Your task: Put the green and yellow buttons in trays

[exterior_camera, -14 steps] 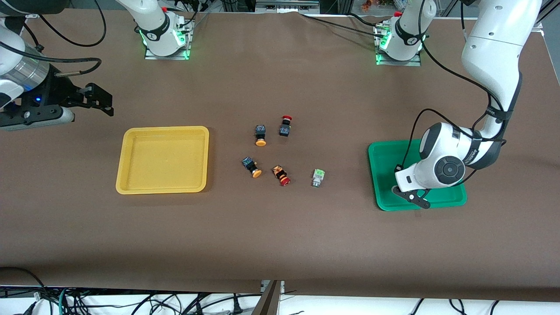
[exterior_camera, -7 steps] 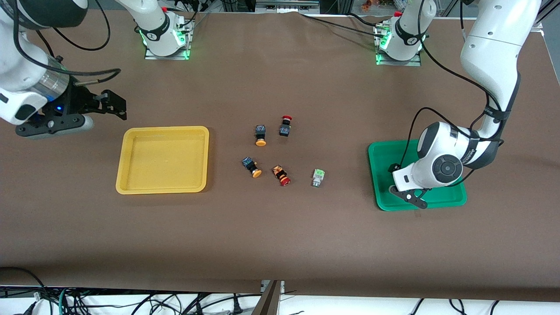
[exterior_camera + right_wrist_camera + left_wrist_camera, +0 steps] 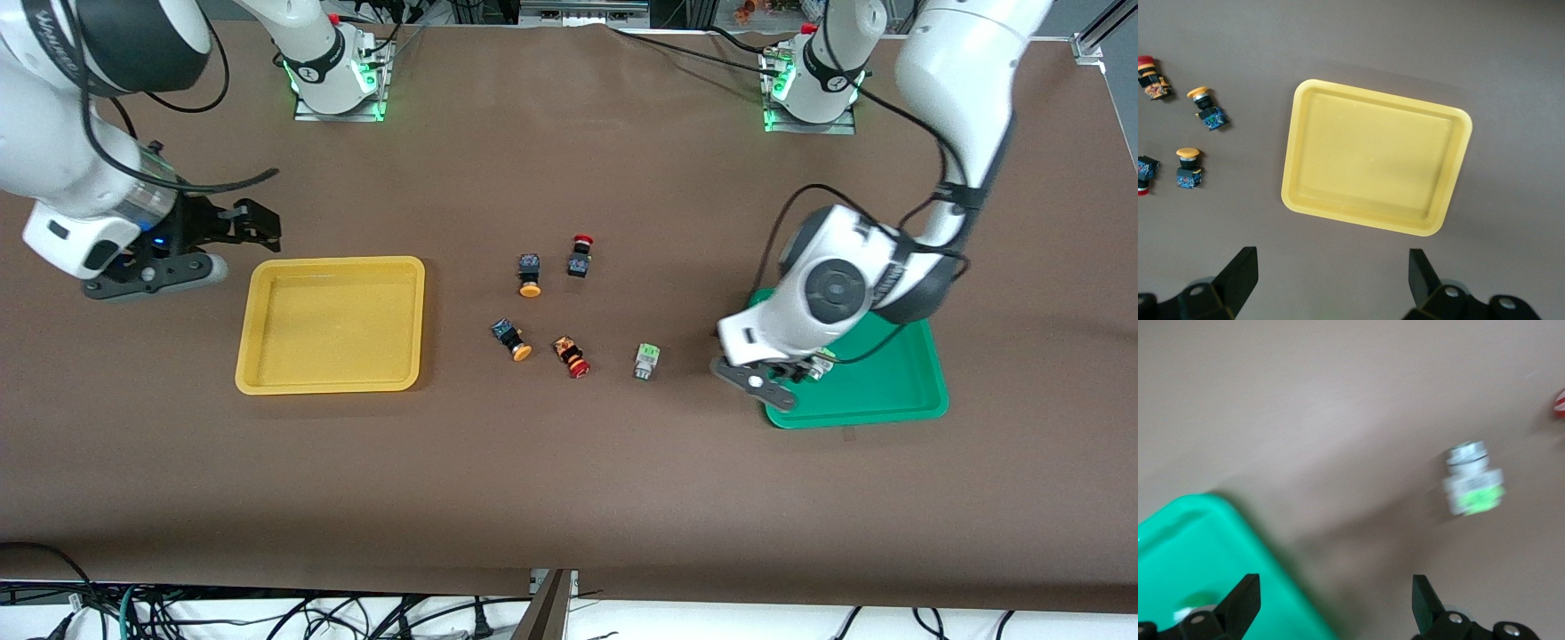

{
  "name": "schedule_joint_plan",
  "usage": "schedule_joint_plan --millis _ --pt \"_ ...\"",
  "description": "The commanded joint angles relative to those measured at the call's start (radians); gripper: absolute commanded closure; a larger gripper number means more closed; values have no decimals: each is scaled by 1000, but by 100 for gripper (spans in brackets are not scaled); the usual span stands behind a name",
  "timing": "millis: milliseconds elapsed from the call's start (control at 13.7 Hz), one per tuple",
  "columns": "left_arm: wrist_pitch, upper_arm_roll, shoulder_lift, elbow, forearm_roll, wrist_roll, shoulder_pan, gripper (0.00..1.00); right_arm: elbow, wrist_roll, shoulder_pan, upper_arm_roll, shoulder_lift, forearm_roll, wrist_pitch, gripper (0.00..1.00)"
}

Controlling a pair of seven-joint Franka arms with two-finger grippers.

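One pale green button lies on the table between the red-capped switches and the green tray. A second green button rests inside that tray, partly hidden by the left hand. My left gripper hovers open and empty over the tray's edge toward the table's middle. Two yellow buttons lie mid-table. My right gripper hangs open and empty above the table beside the yellow tray, which holds nothing.
Two red-capped black switches lie among the yellow buttons. Both arm bases stand along the table's edge farthest from the front camera. Cables hang below the table's near edge.
The left gripper opened, left a green button in the green tray and swung toward the table's middle. The right arm moved closer to the yellow tray.
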State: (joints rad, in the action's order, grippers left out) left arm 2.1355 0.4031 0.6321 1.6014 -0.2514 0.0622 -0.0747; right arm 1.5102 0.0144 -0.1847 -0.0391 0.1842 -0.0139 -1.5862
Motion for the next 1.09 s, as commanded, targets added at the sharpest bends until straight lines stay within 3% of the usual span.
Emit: schedule_joint_plan --millis 0,218,510,583,655,874,1019 --pt "56 -17 135 -123 0 143 -106 0 -7 -8 -24 2 0 -5 2 0" --pt "229 -69 218 -113 -43 277 -193 0 -11 -8 -24 2 0 -3 6 0" --pt "244 -104 245 -110 -94 378 -254 0 -8 9 -25 2 14 -3 11 0" --pt "233 -104 244 -109 -98 377 -244 52 -8 19 -25 1 32 -9 2 0" --pt "230 -104 242 -104 -98 380 -244 80 -11 25 -30 1 53 -32 -3 0" --pt "187 -104 224 -103 -98 372 -232 100 -13 7 -91 1 151 -78 -124 0" --pt "68 -107 181 -113 -98 326 -211 100 -13 -72 -136 1 239 -113 -249 0"
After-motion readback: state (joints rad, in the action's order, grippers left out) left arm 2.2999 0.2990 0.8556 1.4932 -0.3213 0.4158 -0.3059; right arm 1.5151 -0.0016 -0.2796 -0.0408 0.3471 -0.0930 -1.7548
